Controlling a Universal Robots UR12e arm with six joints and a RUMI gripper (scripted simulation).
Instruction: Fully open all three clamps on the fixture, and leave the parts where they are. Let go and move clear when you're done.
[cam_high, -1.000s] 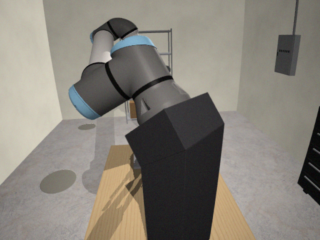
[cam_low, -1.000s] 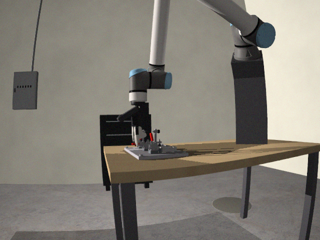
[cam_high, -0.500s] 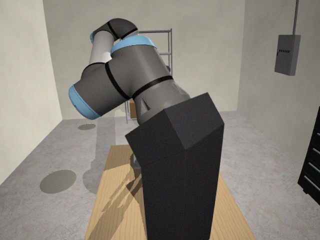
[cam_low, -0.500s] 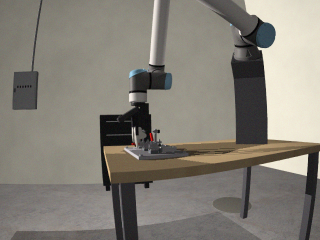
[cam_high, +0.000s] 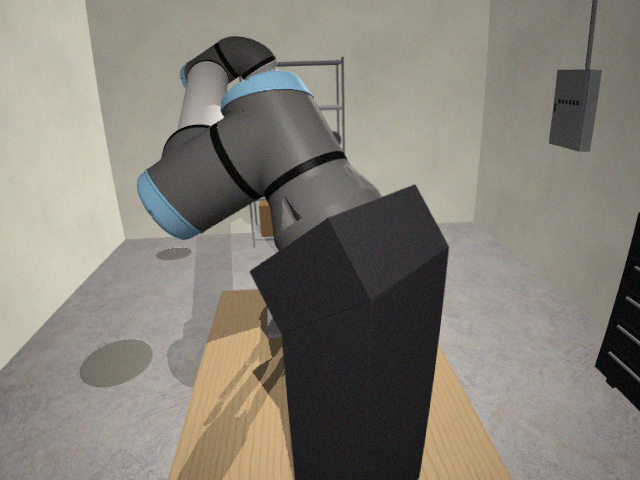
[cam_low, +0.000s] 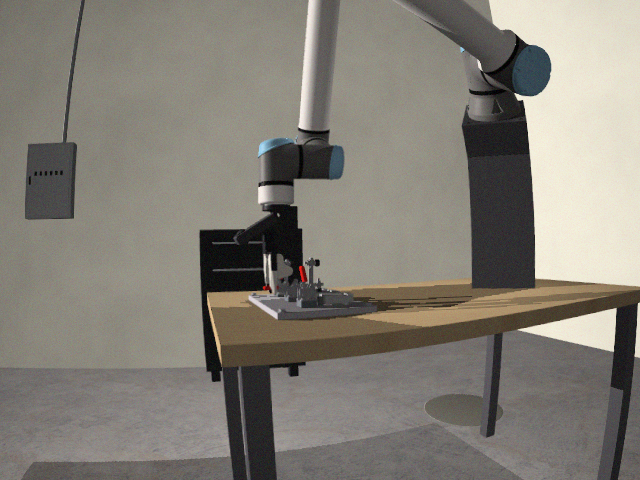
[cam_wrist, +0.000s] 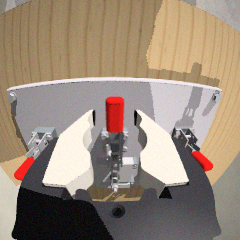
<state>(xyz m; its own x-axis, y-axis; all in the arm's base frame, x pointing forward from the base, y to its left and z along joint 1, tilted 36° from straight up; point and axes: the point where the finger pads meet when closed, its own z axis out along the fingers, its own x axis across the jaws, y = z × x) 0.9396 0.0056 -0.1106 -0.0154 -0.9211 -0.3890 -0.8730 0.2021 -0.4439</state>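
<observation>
Clamps fill the wrist view: the middle one (cam_wrist: 115, 142), its red handle (cam_wrist: 115, 115) in line with the gap between the jaws, and one to each side, (cam_wrist: 43, 136) and (cam_wrist: 186, 135), with red handles angled outward. All three are mounted on the fixture's grey plate (cam_wrist: 65, 105) (cam_low: 330, 312), which lies on the wooden table (cam_wrist: 85, 45) (cam_low: 413, 320) (cam_high: 242, 377). The gripper (cam_wrist: 114, 111) (cam_low: 270, 290) has its pale jaws spread partway, pinching nothing. The exterior view adds the height: jaws low at the plate, one red handle tilted upright beside them. The top view hides nearly all of the fixture behind the dark pedestal (cam_high: 361, 392), but alone shows a shelf rack (cam_high: 342, 87).
</observation>
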